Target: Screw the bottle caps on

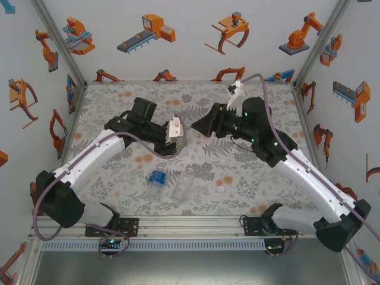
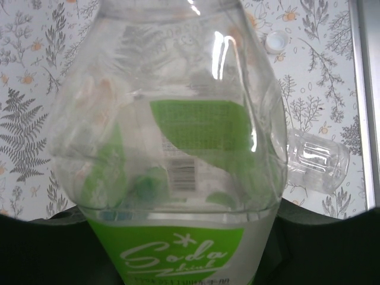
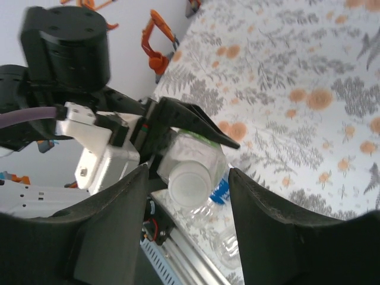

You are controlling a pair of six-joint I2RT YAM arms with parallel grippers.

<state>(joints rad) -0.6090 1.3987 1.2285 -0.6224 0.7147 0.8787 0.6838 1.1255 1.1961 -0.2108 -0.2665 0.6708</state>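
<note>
Green-labelled bottle [image 2: 178, 148]: held clear of the table [image 1: 196, 98] above its middle, lying roughly level. The mouth end points right, toward the right gripper.
Left gripper [image 1: 178, 142]: clenched on the body of the green-labelled bottle. One black finger [image 3: 199, 126] lies along the bottle's upper side.
Seated cap [image 3: 190, 183]: white and round, sitting on the mouth of the green-labelled bottle and seen face-on from the right wrist. Thread engagement: cannot tell.
Right gripper [image 3: 189, 172]: released. The two fingers stand one on each side of the seated cap, with a visible gap on both sides, and touch neither cap nor bottle.
Blue-labelled bottle [image 1: 157, 177]: lying on its side on the table, on the near side, left of centre.
Plain bottle [image 1: 181, 185]: colourless, lying on its side just right of the blue-labelled bottle. Contact between the two: cannot tell.
Loose cap [image 1: 221, 190]: white, resting on the table on the near side. It lies right of the plain bottle and apart from it.
</note>
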